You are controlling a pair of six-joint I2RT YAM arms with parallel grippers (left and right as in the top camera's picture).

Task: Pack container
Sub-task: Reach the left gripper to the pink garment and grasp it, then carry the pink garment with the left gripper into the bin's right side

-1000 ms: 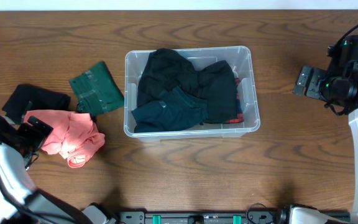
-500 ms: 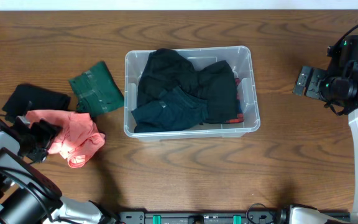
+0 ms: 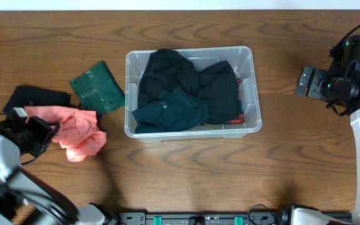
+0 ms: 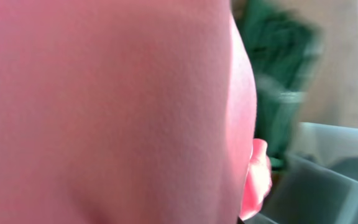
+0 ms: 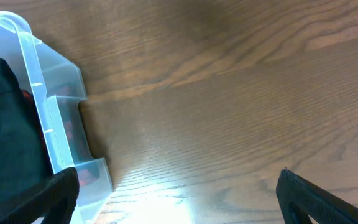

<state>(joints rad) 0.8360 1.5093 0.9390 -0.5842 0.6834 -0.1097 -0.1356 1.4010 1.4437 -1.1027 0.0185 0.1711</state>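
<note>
packing half done, three garments still out

left of the container (image 3: 189, 50), the left gripper (image 3: 47, 132) is clamped on the pink garment (image 3: 77, 131). the black garment (image 3: 36, 97) and green garment (image 3: 97, 89) lie unpacked. the container, mid-table, holds dark clothes. right of it, the right gripper (image 3: 306, 81) hangs empty, fingers apart.

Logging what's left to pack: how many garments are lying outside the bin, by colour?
Pink garment: 1
Green garment: 1
Black garment: 1
Total outside the bin: 3

clothes (image 3: 186, 94) in container (image 3: 249, 69); garments (image 3: 97, 92) left of it.
</note>
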